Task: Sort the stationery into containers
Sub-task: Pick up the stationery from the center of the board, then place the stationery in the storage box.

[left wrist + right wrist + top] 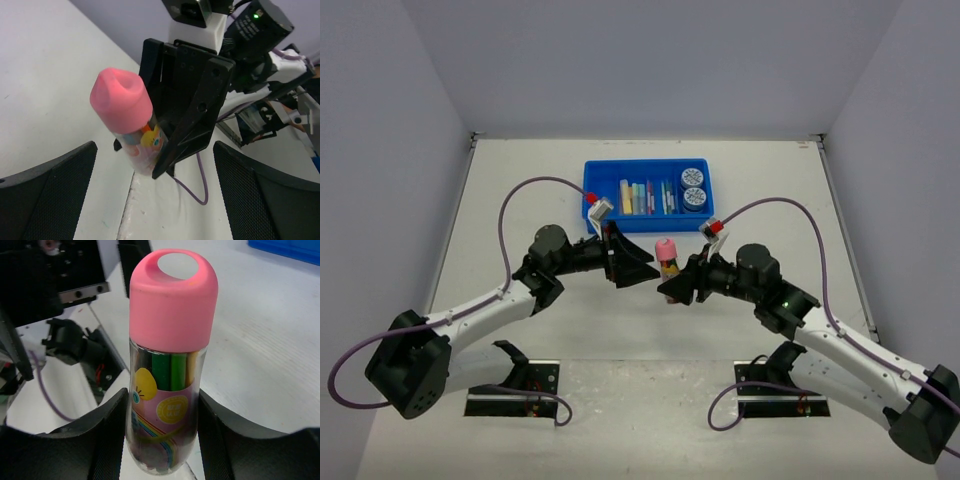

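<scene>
The pink patterned tube point(666, 254), clear with a pink cap and coloured pens inside, is held roughly upright in my right gripper point(672, 285). In the right wrist view the tube point(172, 365) fills the gap of the gripper point(162, 435), with both fingers against its sides. My left gripper point(635, 268) is open and empty, facing the tube from the left. In the left wrist view the tube point(127, 125) stands a short way beyond the open gripper point(155, 195), untouched by it. The blue tray point(590, 182) behind holds markers point(645, 197) and two round discs point(694, 188).
The tray's corner shows at the top right of the right wrist view point(285, 247). White walls close the table on the left, back and right. Purple cables arc over both arms. Two black base plates sit at the near edge.
</scene>
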`<state>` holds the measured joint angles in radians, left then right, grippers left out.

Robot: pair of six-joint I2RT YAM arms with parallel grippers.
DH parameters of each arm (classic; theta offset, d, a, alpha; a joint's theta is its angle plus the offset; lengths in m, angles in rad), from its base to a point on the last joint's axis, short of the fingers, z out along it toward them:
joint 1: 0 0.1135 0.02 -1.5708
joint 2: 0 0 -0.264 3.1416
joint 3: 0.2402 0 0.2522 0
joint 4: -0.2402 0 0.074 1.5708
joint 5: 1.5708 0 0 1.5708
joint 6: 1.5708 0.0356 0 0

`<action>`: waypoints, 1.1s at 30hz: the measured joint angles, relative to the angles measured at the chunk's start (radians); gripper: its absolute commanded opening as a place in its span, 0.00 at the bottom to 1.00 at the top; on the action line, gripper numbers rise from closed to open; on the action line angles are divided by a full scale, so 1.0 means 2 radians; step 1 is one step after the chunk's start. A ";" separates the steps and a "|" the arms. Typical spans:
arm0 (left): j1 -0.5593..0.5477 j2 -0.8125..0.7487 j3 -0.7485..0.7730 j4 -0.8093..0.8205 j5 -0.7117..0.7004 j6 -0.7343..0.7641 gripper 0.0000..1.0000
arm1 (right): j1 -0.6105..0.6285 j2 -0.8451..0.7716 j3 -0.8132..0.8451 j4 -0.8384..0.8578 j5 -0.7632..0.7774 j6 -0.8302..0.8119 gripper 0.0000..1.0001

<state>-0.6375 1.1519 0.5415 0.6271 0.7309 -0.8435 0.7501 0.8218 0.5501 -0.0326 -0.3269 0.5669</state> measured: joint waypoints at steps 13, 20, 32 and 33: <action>-0.034 0.054 0.000 0.121 0.017 -0.055 0.57 | 0.002 -0.020 -0.003 0.092 -0.120 -0.005 0.00; -0.036 0.071 0.000 0.157 0.014 -0.080 0.37 | 0.003 0.004 -0.003 0.095 -0.123 -0.007 0.00; -0.038 0.070 0.036 0.087 0.003 -0.052 0.00 | 0.003 0.004 -0.001 0.090 -0.098 -0.013 0.77; -0.039 0.070 0.052 0.048 -0.007 -0.036 0.00 | 0.003 0.003 0.001 0.081 -0.084 -0.013 0.91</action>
<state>-0.7147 1.2920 0.6462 0.7234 0.7171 -0.9158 0.7570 0.8279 0.5530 0.1298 -0.4947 0.5406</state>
